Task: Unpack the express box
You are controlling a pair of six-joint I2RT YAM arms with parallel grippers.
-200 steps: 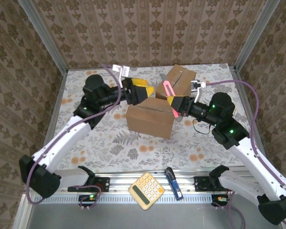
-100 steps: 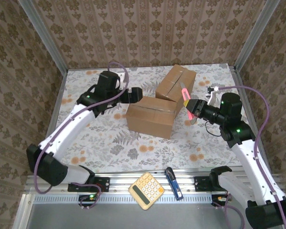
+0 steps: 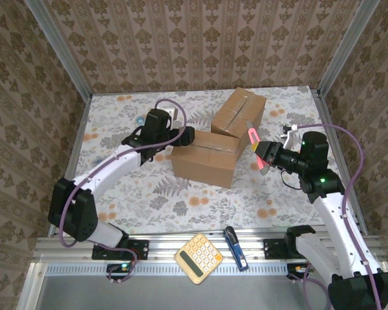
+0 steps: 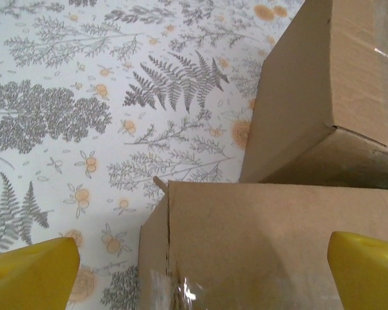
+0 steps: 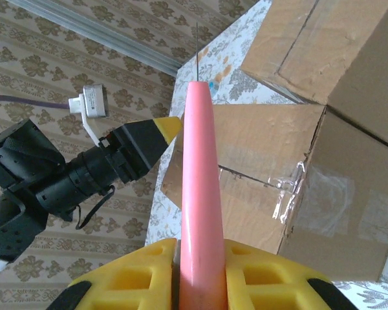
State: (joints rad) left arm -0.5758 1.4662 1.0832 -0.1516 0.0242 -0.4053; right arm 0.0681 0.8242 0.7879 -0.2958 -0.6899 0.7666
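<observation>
Top external view: express box [image 3: 204, 157] sits mid-tabletop, brown cardboard, flaps closed, clear tape along the top seam. Flaps not yet opened. Second box [image 3: 238, 112], same cardboard, lies just behind it toward the far right, turned at an angle; its near corner meets the express box's back edge, but contact can't be confirmed.

Left tool [image 3: 184, 137] is at the express box's left end, released and spread wide, gripping nothing. Left wrist view: one of its yellow fingers [image 4: 29, 271] is over bare floral tabletop [image 3: 149, 187], and the other is over the box top, so the box's left edge and top corner lie between them. Tape glints at that corner.

Right tool [image 3: 265, 154] is off the express box's right end, apart from it, clenched on a pink cutter [image 3: 253, 137]. Right wrist view: the cutter stands straight out between the yellow fingers, its thin tip aimed past the boxes toward the far wall. The taped right end of the express box lies just beside the pink shaft.

At the near rail, well apart from the boxes: a yellow calculator [image 3: 198, 258] and a small blue object [image 3: 236, 247] beside it, too small to identify.
</observation>
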